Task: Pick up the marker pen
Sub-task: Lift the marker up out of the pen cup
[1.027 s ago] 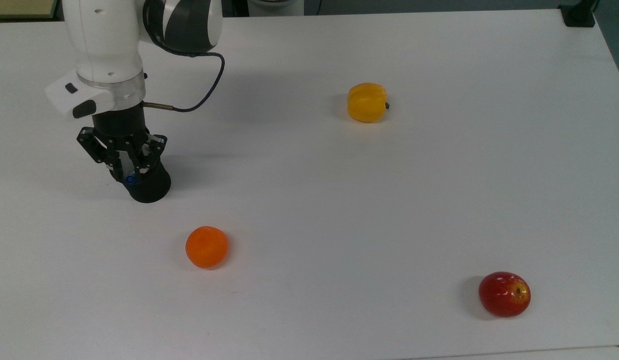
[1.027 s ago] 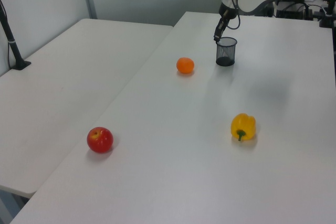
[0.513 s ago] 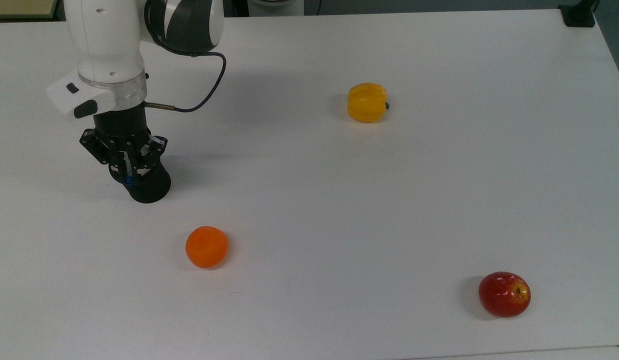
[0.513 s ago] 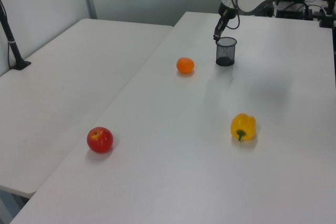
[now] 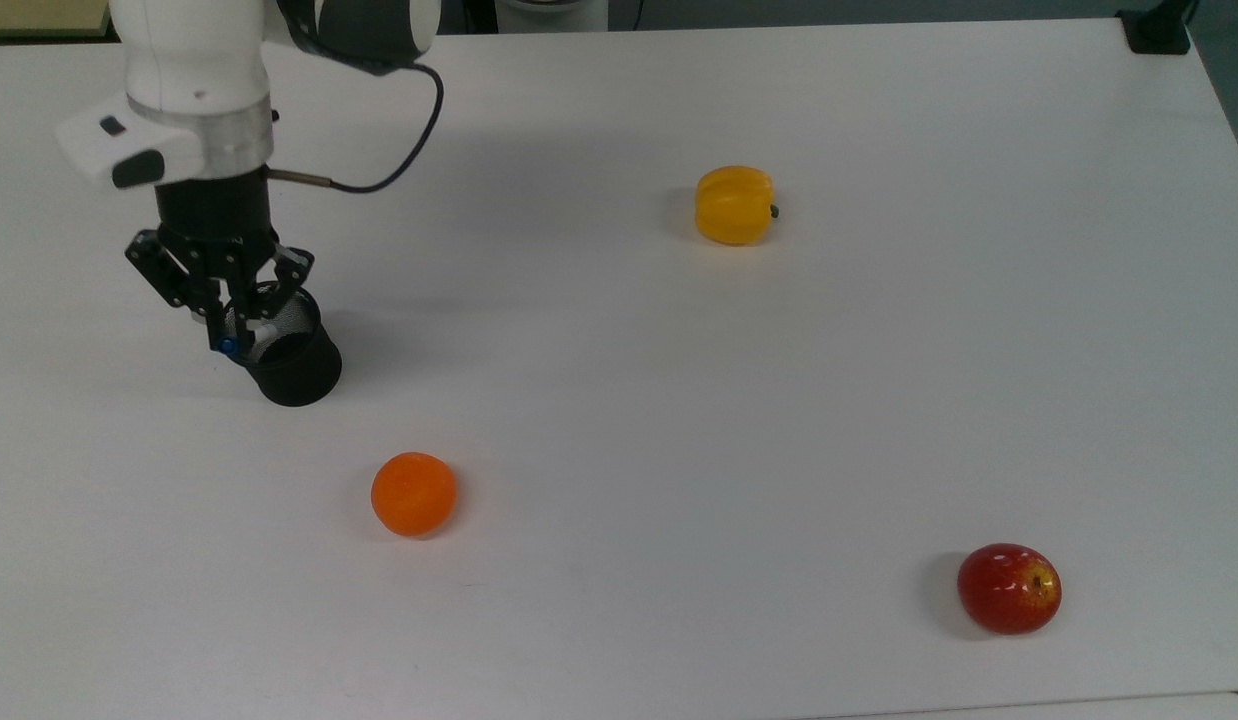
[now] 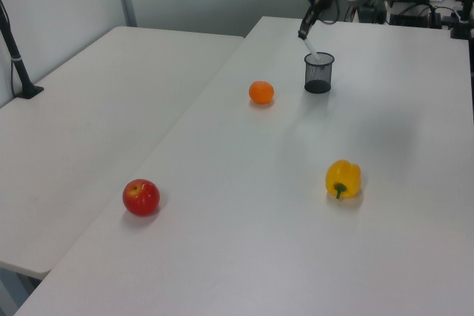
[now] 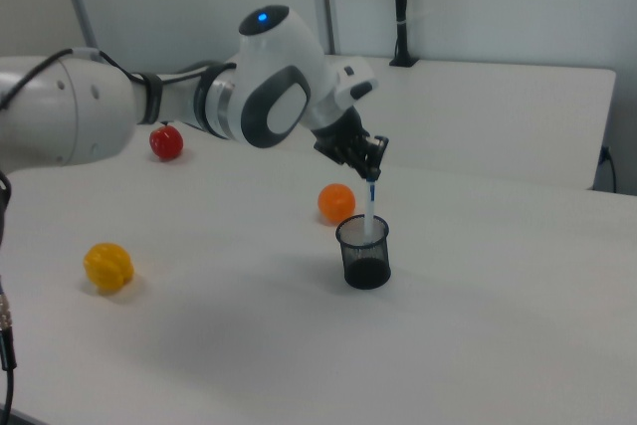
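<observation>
**Marker pen gripped above the mesh cup**

Marker pen, a slim white plastic stick with a blue top, hangs tilted from the end effector, whose black fingers are clenched on its upper end. Its lower part is inside the rim of the pen cup directly beneath the end effector. In the top view a small blue tip shows between the fingers, just over the cup's edge.

The pen cup is a round, black wire-mesh cylinder, see-through in its walls, standing upright on the surface. That surface is matte white, flat and smooth. The end effector is a black, angular linkage under a glossy white and grey arm, with a thin dark cable looping off the wrist.

Near the end effector, past the cup, lies a round orange fruit with a dull, slightly dimpled skin. Well apart from the end effector sits a lobed, waxy yellow pepper with a short green stem. Farthest from it rests a shiny red apple, its skin flecked with yellow.
</observation>
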